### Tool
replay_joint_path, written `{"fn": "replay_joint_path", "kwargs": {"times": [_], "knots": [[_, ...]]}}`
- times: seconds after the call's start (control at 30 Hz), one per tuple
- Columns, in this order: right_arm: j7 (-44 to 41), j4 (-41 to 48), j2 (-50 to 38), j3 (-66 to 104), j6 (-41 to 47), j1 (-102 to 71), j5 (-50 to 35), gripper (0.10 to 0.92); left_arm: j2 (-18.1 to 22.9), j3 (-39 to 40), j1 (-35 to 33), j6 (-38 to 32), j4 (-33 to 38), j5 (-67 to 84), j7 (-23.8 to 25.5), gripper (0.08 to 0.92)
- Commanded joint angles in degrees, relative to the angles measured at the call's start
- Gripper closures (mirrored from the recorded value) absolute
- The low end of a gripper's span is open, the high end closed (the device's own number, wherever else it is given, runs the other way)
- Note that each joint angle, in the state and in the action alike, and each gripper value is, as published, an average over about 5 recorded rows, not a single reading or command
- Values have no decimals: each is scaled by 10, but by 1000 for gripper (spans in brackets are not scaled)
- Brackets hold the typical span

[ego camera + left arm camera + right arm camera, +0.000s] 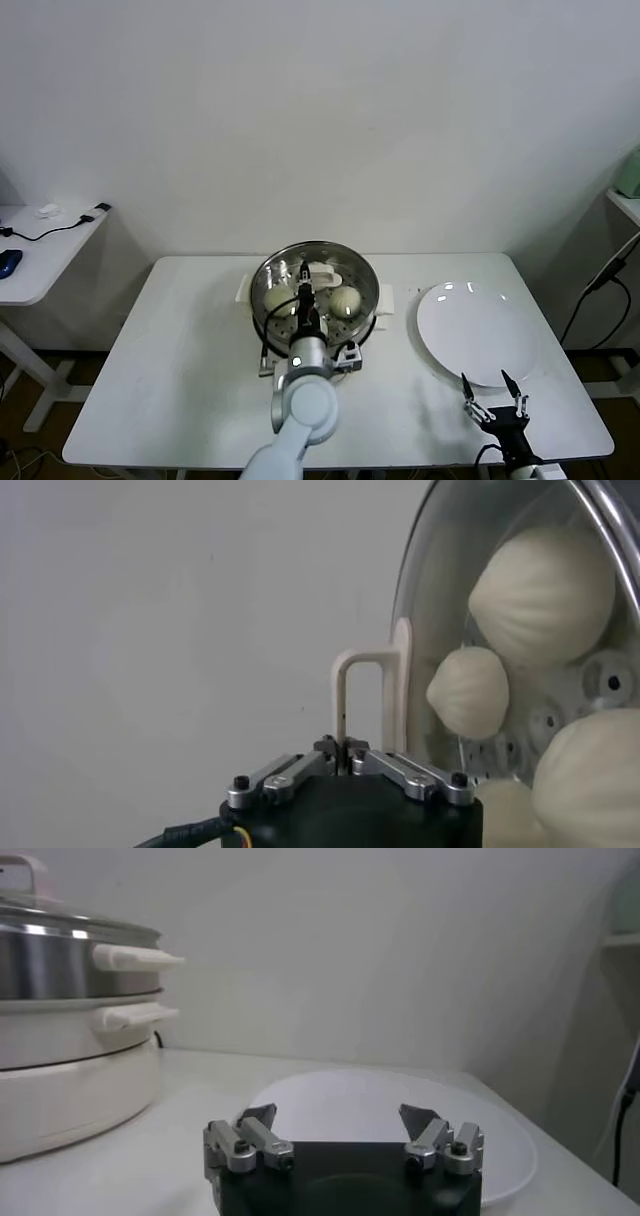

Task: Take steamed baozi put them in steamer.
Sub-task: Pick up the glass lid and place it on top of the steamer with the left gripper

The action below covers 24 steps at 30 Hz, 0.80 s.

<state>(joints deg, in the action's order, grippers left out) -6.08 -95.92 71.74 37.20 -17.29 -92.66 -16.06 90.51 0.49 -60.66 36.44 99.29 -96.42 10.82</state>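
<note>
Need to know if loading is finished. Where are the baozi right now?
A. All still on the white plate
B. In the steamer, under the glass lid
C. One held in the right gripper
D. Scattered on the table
B: baozi sit in the steamer under the glass lid; the plate is bare, and the right gripper is open and empty.

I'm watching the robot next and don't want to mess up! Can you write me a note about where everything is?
Left gripper: shut on the lid handle, above the steamer.
Right gripper: open, holding nothing, beside the white plate.
Baozi: four show through the glass lid, all in the steamer; none on the plate.
Done: buns loaded; lid looks seated.
Left: probably just letting go of the handle.
</note>
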Motion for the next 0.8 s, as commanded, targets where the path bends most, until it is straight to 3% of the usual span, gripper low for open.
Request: {"fn": "replay_joint_path", "kwargs": {"times": [0.03, 0.23, 0.67, 0.8], "knots": [[-2, 0, 1, 0, -4, 0, 5, 203, 0, 1, -5, 1, -4, -11, -11, 865], [-5, -2, 1, -1, -2, 0, 5, 203, -4, 4, -6, 2, 13, 4, -19, 818], [-14, -3, 4, -3, 12, 3, 5, 203, -44, 33, -27, -3, 125, 147, -17, 444], [-15, -6, 5, -5, 25, 3, -11, 203, -56, 27, -51, -44, 159, 234, -60, 322]]}}
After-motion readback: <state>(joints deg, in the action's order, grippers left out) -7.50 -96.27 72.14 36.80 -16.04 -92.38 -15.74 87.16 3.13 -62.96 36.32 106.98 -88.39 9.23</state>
